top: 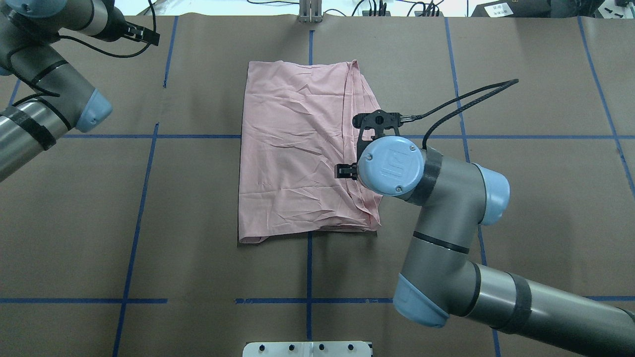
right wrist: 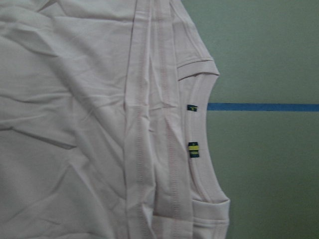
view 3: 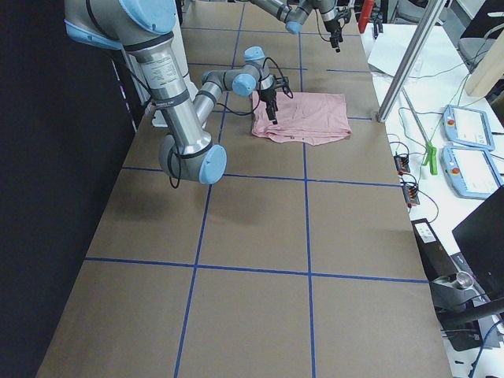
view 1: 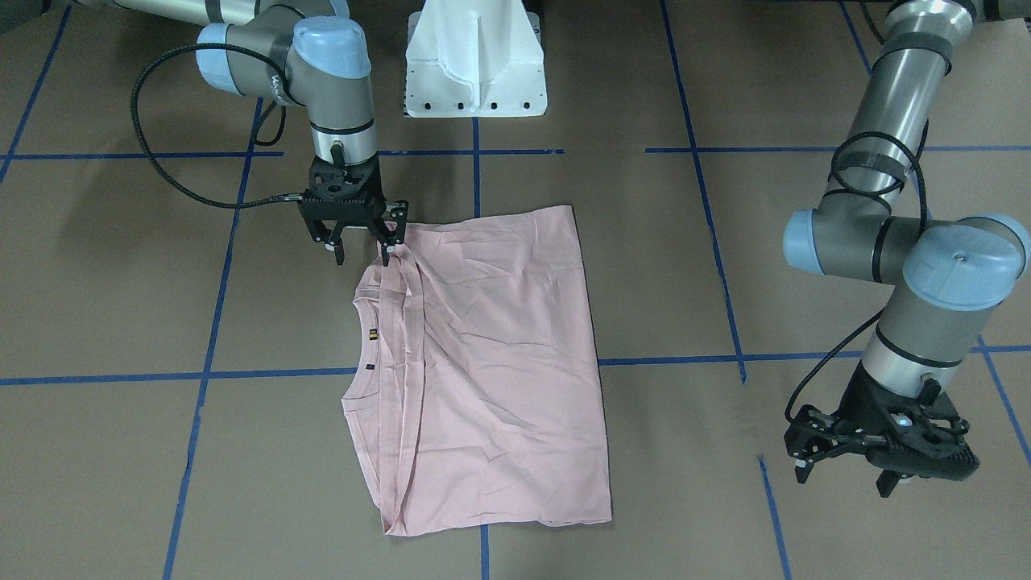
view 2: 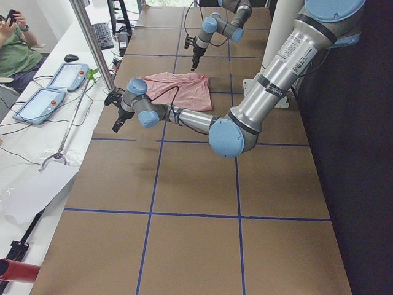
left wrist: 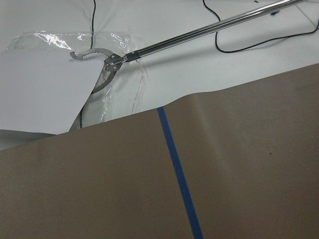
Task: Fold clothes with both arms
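Closest to the front camera, at lower right of the frame, our left pincer (view 1: pixel 842 474) hangs with jaws apart and empty, well apart from the T-shirt (view 1: pixel 499 354). That shirt lies mid-frame on the table (view 1: pixel 121 282), already folded to a rectangle just short of its collar (right wrist: pixel 199 129); we judge perhaps one fold remains. Our right pincer (view 1: pixel 362 256), jaws apart, hovers at its upper-left corner, gripping nothing.

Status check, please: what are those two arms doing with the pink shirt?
Right gripper open, at a collar-end corner of the T-shirt. Left gripper open, well off the cloth. T-shirt folded, flat on table. Nothing blocking.
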`<state>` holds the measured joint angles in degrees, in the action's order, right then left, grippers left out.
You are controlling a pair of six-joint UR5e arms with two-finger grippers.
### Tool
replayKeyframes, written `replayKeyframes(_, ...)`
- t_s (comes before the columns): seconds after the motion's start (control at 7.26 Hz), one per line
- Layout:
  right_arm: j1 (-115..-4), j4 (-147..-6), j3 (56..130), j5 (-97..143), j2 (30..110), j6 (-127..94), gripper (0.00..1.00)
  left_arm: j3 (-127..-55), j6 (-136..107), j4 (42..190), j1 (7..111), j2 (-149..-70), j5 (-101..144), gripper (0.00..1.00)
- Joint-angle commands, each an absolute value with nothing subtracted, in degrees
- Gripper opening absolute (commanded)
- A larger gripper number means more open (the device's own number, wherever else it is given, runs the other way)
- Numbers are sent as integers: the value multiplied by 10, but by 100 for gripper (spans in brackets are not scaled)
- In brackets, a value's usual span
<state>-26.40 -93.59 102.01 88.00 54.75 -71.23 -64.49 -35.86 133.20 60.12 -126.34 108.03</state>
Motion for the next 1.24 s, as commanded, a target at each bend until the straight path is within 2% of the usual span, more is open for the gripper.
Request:
replayKeyframes(0.0, -251, -949, 947, 882, 486, -699, 83, -650, -359, 1332, 601, -1263, 1086, 100)
replayKeyframes(0.14, -242, -951, 944, 881, 496, -621, 65, -650, -359, 1332, 601, -1264, 1087, 100)
replayKeyframes(0.41, -236, -978, 947, 886, 498, -542, 56, -650, -360, 1332, 601, -1263, 1098, 100)
replayKeyframes(1.1, -217, -1005, 994, 902, 541, -497, 52, -650, -360, 1332, 600, -1263, 1098, 100)
